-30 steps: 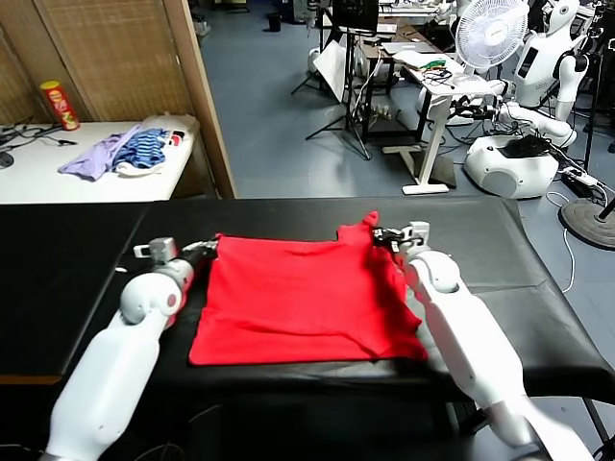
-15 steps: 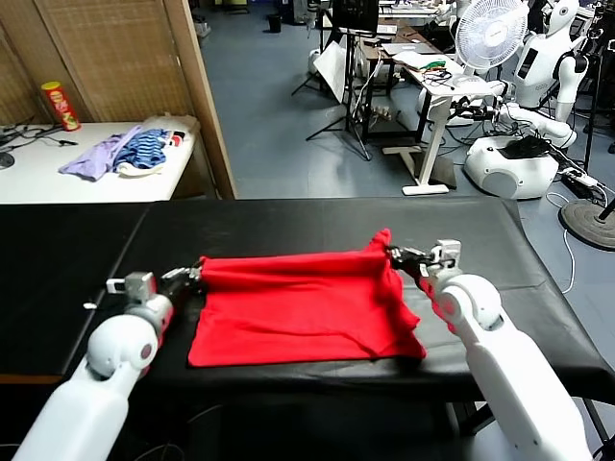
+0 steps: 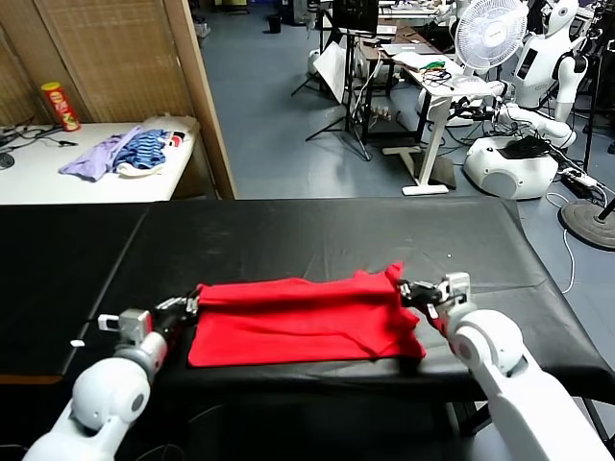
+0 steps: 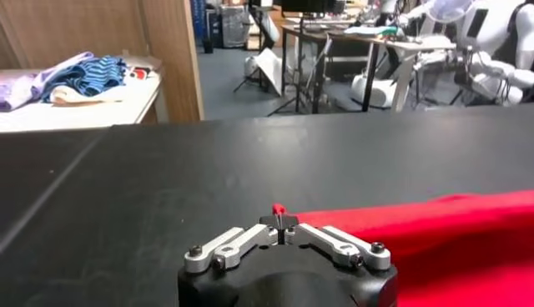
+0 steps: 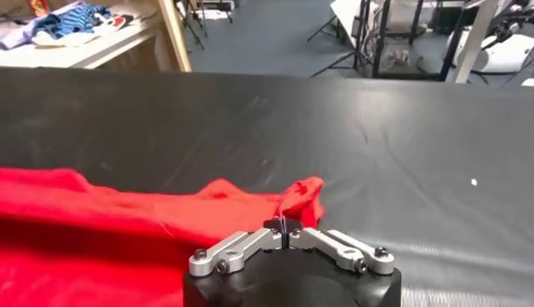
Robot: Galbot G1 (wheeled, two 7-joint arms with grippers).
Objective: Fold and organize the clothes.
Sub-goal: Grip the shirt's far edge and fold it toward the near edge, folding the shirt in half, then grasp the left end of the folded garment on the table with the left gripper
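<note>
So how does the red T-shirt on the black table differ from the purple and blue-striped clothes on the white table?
The bright red cotton T-shirt lies spread flat, its far edge drawn over toward the near edge; the purple and blue-striped garments sit bunched in a heap. The left gripper and right gripper are shut on the T-shirt's corners; nothing touches the heap. The T-shirt lies on the black table, the heap on the white table. Both are soft clothing.

No legible text, label, brand, number or sign is shown. Markings on the red can [image 3: 60, 105], on the white side table [image 3: 58, 178] well beyond the left gripper [image 3: 191, 305], cannot be read.
</note>
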